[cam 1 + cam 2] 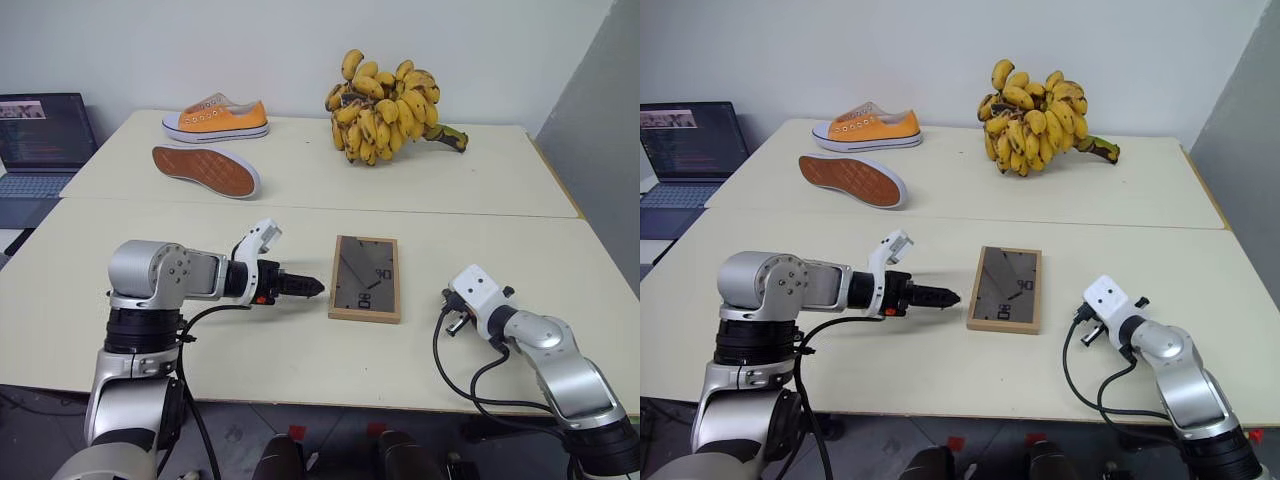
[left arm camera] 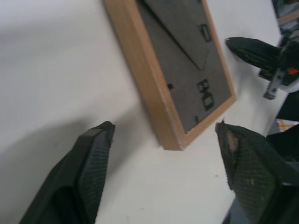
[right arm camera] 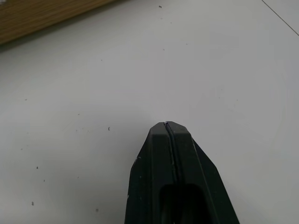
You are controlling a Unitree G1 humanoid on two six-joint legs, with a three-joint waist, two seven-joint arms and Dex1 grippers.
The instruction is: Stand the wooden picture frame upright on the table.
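The wooden picture frame [image 1: 365, 278] lies flat on the near slab of the table [image 1: 300, 350], dark grey back with its stand flap facing up. My left gripper [image 1: 310, 287] sits just to the left of the frame and points at its near left corner. In the left wrist view this gripper [image 2: 166, 128] is open, the fingers spread to either side of that corner [image 2: 173, 140] without touching it. My right gripper [image 3: 169, 125] is shut and empty, low over the bare table to the right of the frame [image 3: 37, 18].
On the far slab an orange sneaker [image 1: 216, 118] stands upright, and a second one [image 1: 205, 170] lies on its side with the sole showing. A big bunch of bananas [image 1: 390, 110] sits behind the frame. A laptop [image 1: 40, 140] stands off the table's left.
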